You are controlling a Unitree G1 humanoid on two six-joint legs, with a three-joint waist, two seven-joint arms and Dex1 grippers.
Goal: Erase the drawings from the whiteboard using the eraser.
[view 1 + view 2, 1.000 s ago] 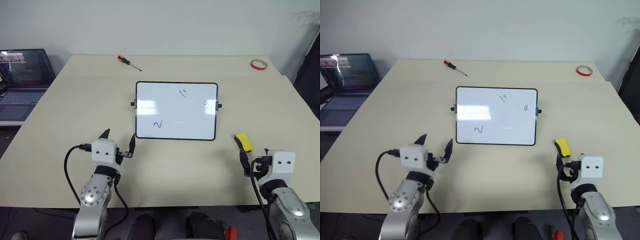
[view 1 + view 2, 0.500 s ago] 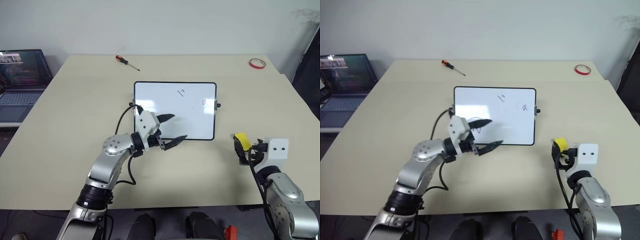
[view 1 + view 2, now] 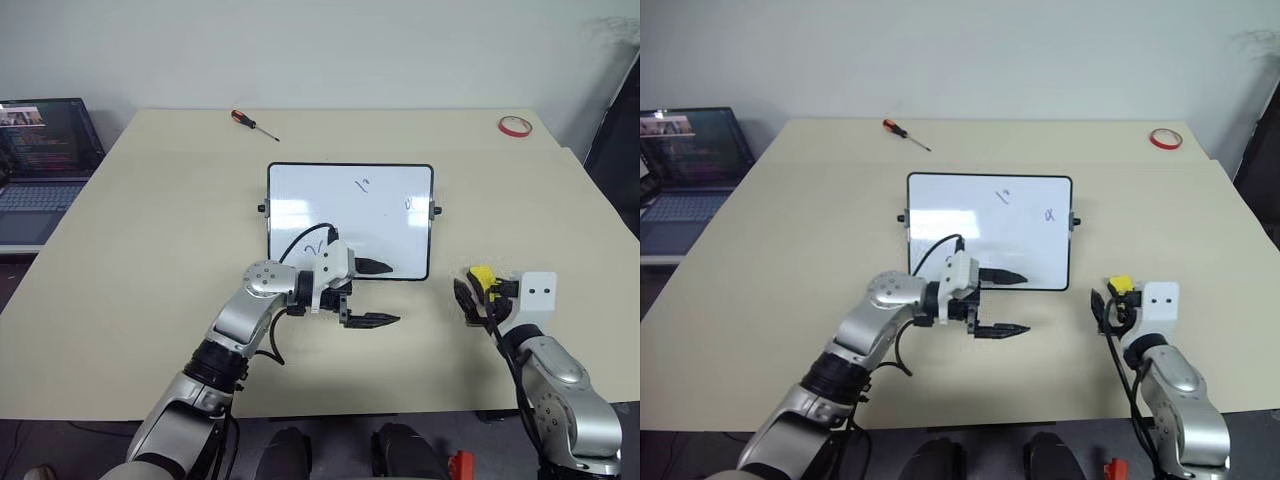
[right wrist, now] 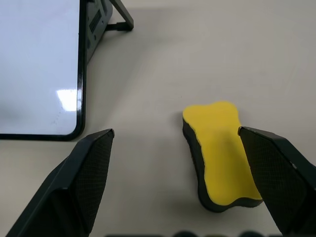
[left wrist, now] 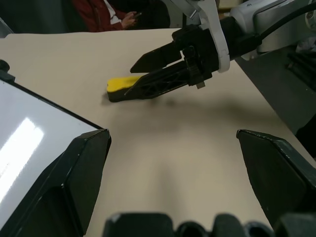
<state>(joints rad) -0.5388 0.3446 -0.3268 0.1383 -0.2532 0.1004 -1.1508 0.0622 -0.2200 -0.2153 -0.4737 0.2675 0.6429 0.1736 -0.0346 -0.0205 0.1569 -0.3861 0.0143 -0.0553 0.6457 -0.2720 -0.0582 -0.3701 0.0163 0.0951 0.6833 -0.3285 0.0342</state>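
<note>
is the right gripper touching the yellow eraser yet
Apart. In the right wrist view the eraser lies on the table between the open right gripper fingers, bare tabletop beside it.

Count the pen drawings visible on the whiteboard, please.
3, maybe more hidden: one upper middle, one by the right edge, one lower left, partly behind the left gripper on the whiteboard.

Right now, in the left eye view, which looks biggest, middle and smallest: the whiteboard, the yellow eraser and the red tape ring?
1. The glossy white whiteboard with its thin black frame, biggest by far.
2. and 3. The yellow block eraser and the red tape ring look alike; the ring lies farther away, so I won't rank them.
</note>
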